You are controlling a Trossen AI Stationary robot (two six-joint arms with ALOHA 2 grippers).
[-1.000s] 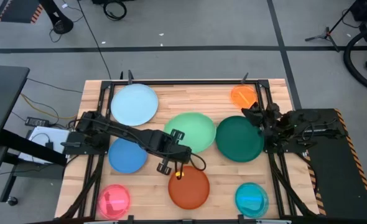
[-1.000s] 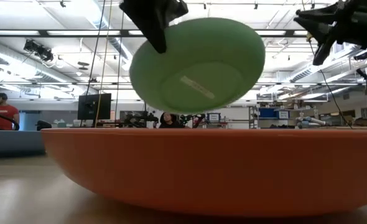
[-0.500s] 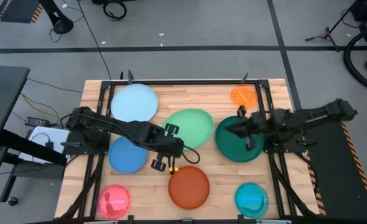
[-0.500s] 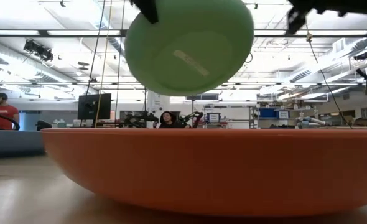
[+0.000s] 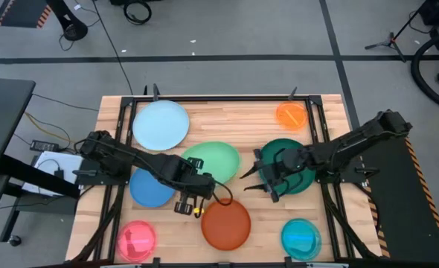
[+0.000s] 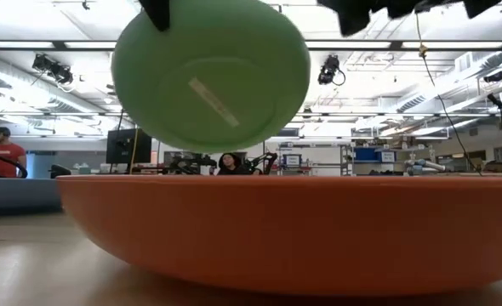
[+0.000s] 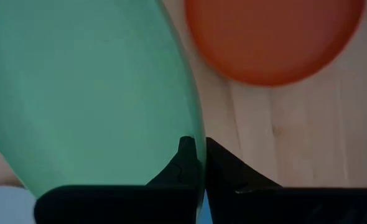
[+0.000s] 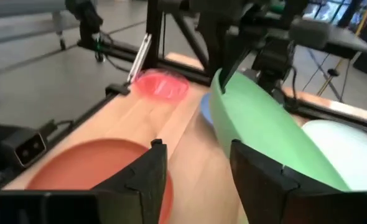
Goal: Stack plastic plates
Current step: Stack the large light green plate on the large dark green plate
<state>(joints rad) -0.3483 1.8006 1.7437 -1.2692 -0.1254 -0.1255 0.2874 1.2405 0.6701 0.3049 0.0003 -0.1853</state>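
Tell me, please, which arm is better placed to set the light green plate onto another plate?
The left: its tool already grips the light green plate by the rim, lifted. The right tool is open, empty, beside it.

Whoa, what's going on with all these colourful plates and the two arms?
The left pincer grips the light green plate by its rim and holds it tilted in the air above the table. The right pincer is open, close beside that plate and over the dark green plate. The red-orange plate and the others lie flat on the table, none stacked yet.
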